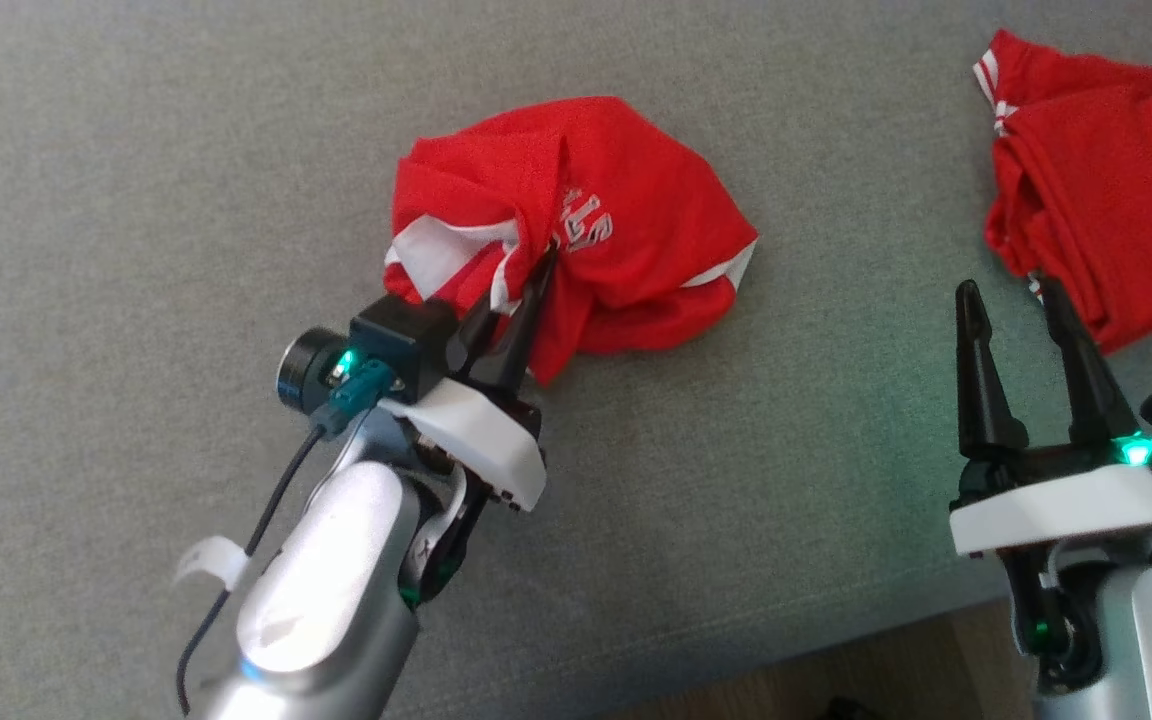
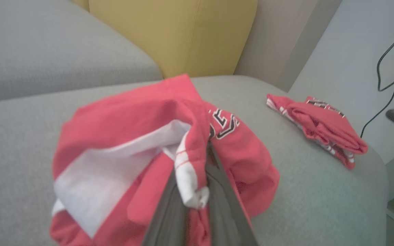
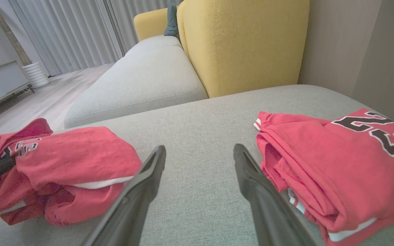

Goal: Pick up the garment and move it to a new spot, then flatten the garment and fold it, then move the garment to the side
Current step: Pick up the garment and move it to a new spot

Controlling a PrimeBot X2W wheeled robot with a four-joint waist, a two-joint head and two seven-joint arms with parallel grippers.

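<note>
The garment (image 1: 616, 220) is a crumpled red jersey with white trim and lettering, bunched on the grey cushion (image 1: 136, 200). My left gripper (image 1: 544, 262) is shut on a fold at its near edge. In the left wrist view the dark fingers (image 2: 224, 205) pinch red and white cloth of the garment (image 2: 121, 130). My right gripper (image 1: 1011, 300) stands open at the lower right with nothing between its fingers. In the right wrist view this gripper (image 3: 200, 150) hovers over bare cushion, with the garment (image 3: 74, 150) to its left.
A second red jersey (image 1: 1106, 180), folded, lies at the right, close beside my right fingers; it is also in the right wrist view (image 3: 337, 164). A yellow backrest (image 3: 245, 44) rises behind the cushion. The cushion's front edge and wooden floor (image 1: 836, 670) are at the bottom.
</note>
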